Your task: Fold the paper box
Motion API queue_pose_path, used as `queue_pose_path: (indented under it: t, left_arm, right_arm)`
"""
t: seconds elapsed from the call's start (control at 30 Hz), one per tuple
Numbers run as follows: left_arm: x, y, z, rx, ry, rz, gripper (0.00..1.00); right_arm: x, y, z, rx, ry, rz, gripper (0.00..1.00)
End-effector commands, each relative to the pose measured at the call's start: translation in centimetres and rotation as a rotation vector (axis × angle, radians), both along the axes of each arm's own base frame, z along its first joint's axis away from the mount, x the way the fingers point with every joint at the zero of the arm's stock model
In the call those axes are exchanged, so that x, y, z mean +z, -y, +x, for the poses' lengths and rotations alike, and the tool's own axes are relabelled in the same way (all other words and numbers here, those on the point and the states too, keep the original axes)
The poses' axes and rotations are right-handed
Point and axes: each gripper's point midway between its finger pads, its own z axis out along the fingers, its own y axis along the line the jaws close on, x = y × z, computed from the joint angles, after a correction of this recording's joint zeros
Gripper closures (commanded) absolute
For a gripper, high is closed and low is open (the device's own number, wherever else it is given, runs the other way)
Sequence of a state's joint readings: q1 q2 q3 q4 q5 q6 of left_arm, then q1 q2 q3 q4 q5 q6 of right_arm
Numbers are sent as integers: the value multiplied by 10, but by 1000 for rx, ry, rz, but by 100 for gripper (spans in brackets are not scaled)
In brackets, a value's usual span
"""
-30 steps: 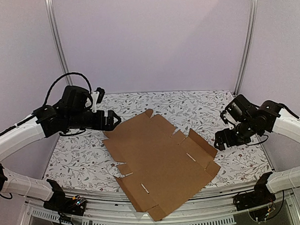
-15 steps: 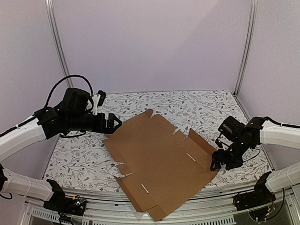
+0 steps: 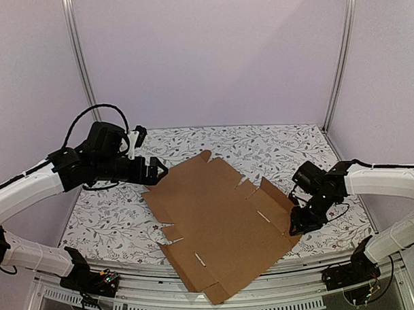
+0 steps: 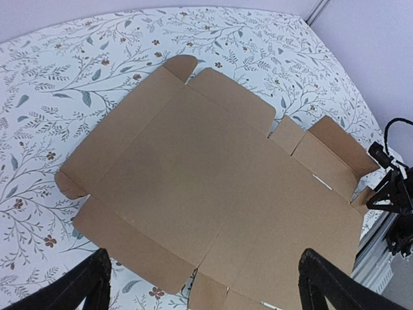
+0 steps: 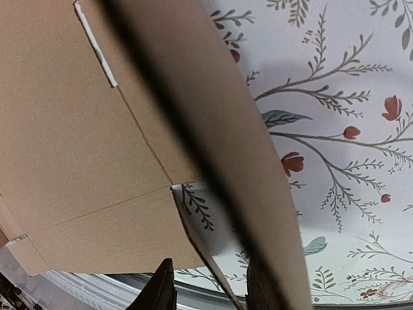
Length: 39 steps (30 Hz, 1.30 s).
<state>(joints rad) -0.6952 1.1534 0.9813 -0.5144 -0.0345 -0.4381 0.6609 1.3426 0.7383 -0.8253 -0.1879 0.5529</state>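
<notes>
Left gripper [image 3: 155, 169] hung spread wide by the box [image 3: 223, 222]. Right gripper [image 5: 210, 290] straddled its flap [image 3: 280, 204], grip unclear; it should pinch squarely, then fold upward gently.

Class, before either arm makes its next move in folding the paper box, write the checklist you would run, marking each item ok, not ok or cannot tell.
1. The paper box lies on the table between both arms: ok.
2. Left gripper open and empty, near the sheet's far left corner: ok.
3. Right gripper straddles the edge of the right flap: ok.
4. Right gripper's hold on that flap is firm: cannot tell.
5. Walls folded up: not ok, sheet mostly flat.
</notes>
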Motion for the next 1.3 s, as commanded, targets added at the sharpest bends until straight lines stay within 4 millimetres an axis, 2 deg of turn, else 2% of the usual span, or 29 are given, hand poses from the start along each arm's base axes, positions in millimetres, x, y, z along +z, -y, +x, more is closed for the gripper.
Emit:
queue_pose_path:
  t: [0.0, 0.13, 0.23, 0.27, 0.4, 0.57, 0.73, 0.83, 0.97, 1.17, 1.27]
  left_arm:
    - [-5, -4, 0, 5, -11, 22, 0]
    - [-5, -3, 2, 5, -13, 28, 0]
    - [-4, -3, 3, 6, -14, 27, 0]
    - [-2, -3, 2, 4, -11, 25, 0]
    - [4, -5, 1, 7, -7, 24, 1]
    - [17, -13, -3, 19, 17, 39, 0]
    - [31, -26, -8, 37, 45, 60, 1]
    - [40, -35, -12, 49, 68, 72, 0]
    - [51, -42, -17, 54, 94, 76, 1]
    - [53, -43, -18, 43, 105, 81, 0]
    - [52, -43, -19, 37, 104, 85, 0]
  right_arm:
    - [12, -7, 6, 57, 37, 20, 69]
    - [20, -2, 10, 77, 75, -1, 81]
    - [27, -6, 14, 84, 96, 13, 98]
    - [29, -7, 16, 91, 103, 16, 100]
    - [45, -17, 29, 128, 167, 29, 100]
    - [76, -41, 48, 249, 267, 57, 100]
    - [107, -69, 67, 445, 367, 40, 100]
    - [117, -85, 71, 585, 398, 38, 100]
    - [120, -95, 78, 783, 419, 4, 100]
    - [116, -107, 94, 1070, 468, -52, 100]
    - [116, -109, 119, 1131, 505, -128, 100]
